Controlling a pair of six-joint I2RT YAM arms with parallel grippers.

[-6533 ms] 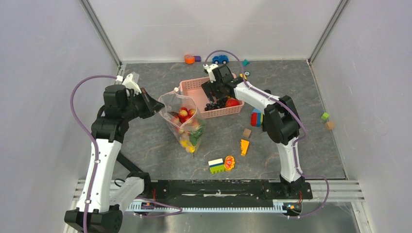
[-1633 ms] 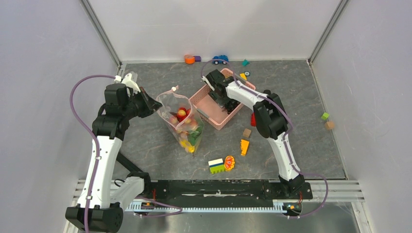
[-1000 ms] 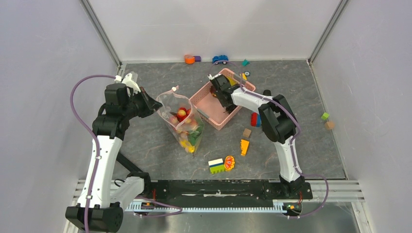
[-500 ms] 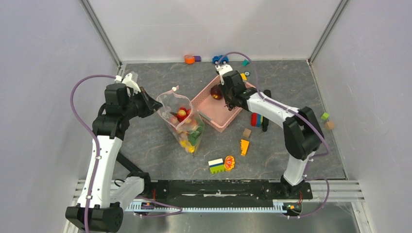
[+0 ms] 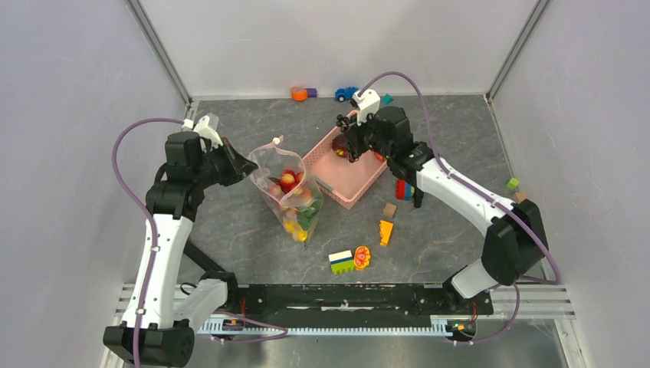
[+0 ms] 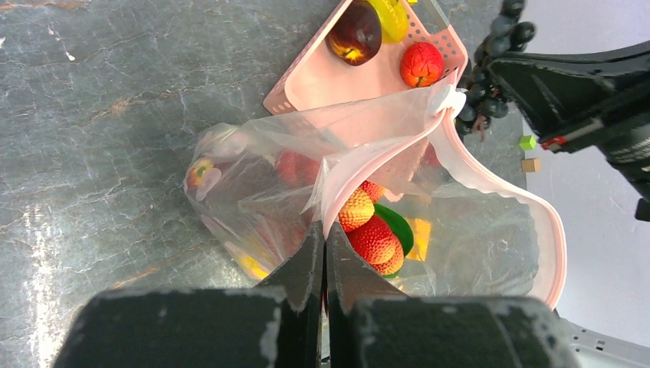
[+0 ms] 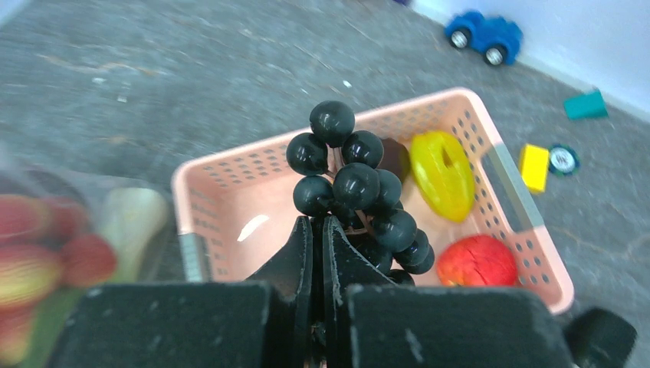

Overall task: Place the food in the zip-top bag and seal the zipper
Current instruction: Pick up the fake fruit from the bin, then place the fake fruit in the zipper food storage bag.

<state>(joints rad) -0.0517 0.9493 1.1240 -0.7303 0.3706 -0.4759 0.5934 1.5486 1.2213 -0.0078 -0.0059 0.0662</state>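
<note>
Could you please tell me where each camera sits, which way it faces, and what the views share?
Top external: above and behind the bases, looking down on the grey table; left arm and right arm show whole.
Left wrist: on the left arm, looking down past the shut left fingers into the open zip-top bag they pinch.
Right wrist: on the right arm, looking down past the shut right fingers holding dark berries above the pink basket.
Shared: basket in all three; berries in both wrist views.

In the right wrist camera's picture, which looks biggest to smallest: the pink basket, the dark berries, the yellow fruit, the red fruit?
1. pink basket
2. dark berries, though they hang nearest the camera, so their true rank is unsure
3. yellow fruit and red fruit: about alike
</note>
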